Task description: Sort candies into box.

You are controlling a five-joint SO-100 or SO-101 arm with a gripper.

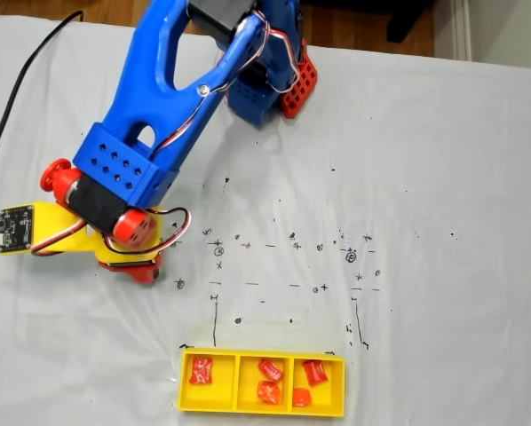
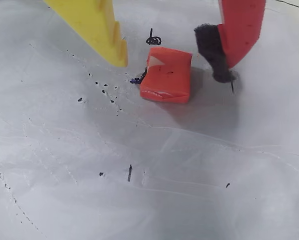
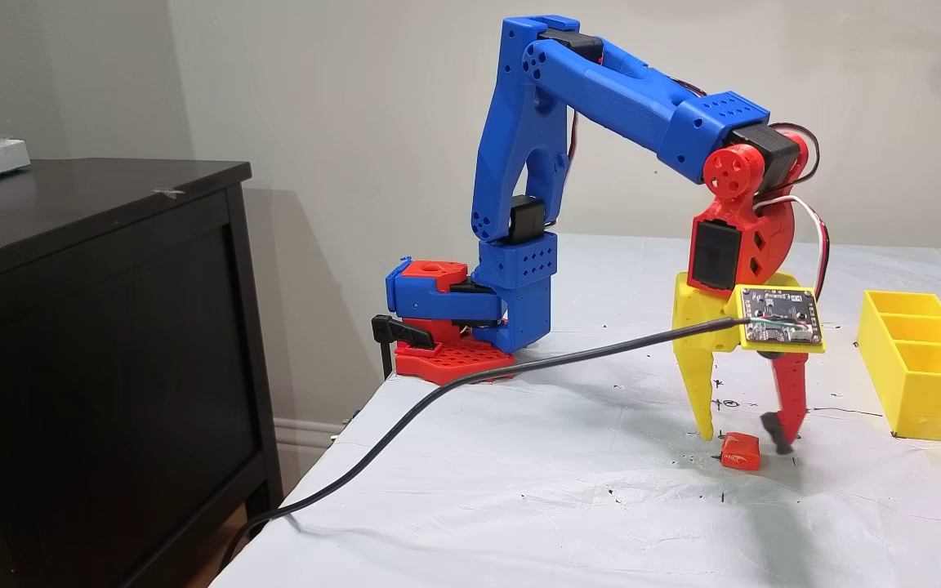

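One orange-red candy (image 2: 167, 74) lies flat on the white table cover, also seen as the candy (image 3: 740, 452) in a fixed view. My gripper (image 2: 172, 67) is open and lowered around it, the yellow finger (image 2: 97, 27) on its left and the red finger (image 2: 239, 30) with a black pad on its right. Both stand slightly apart from it. From the side, the gripper (image 3: 747, 439) has its tips almost at the table. The yellow box (image 1: 261, 383) holds several candies: one in the left compartment (image 1: 201, 370), two in the middle (image 1: 271, 368) and two in the right (image 1: 314, 371). From above, the gripper hides the loose candy.
A black cable (image 3: 438, 392) runs from the wrist board across the table and over its near-left edge. The arm's red and blue base (image 3: 454, 327) is clamped at the left edge. A dark cabinet (image 3: 95, 327) stands beside the table. Pen marks dot the cover.
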